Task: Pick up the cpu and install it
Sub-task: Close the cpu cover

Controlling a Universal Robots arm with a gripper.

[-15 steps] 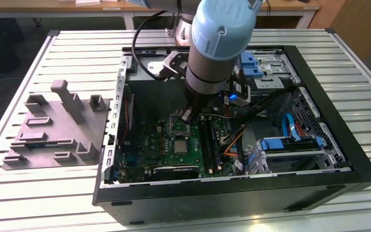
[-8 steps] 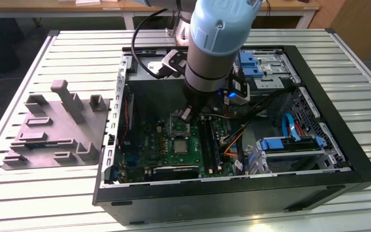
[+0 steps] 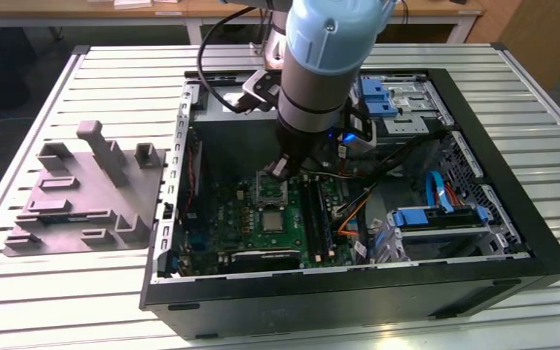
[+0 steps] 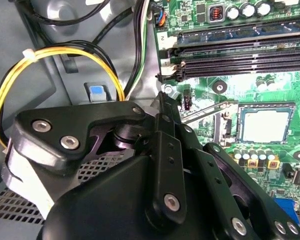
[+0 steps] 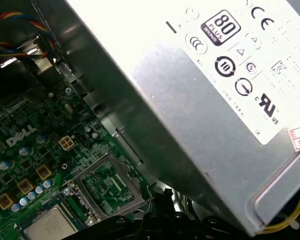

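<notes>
The cpu (image 4: 264, 125), a silvery-grey square with a pale rim, lies flat in its socket on the green motherboard (image 3: 260, 233). It is seen in the exterior view (image 3: 273, 219) and in the first wrist view (image 5: 50, 227). The socket's metal load plate (image 5: 107, 187) stands open beside the chip, and its thin lever (image 4: 210, 112) is raised. My gripper (image 4: 162, 100) hangs just above the open plate (image 3: 271, 191), apart from the chip. It is shut, with its black fingers drawn together to a point and nothing visible between them. The gripper's tip (image 3: 280, 171) is inside the case.
The open black computer case (image 3: 513, 240) lies on a slatted white table. A big grey power supply (image 5: 205, 85) with a white label sits close beside the gripper. Yellow cables (image 4: 50, 57), memory slots (image 4: 240, 50) and blue drive bays (image 3: 436, 217) crowd the case. A grey fixture (image 3: 85, 197) stands at the exterior view's left.
</notes>
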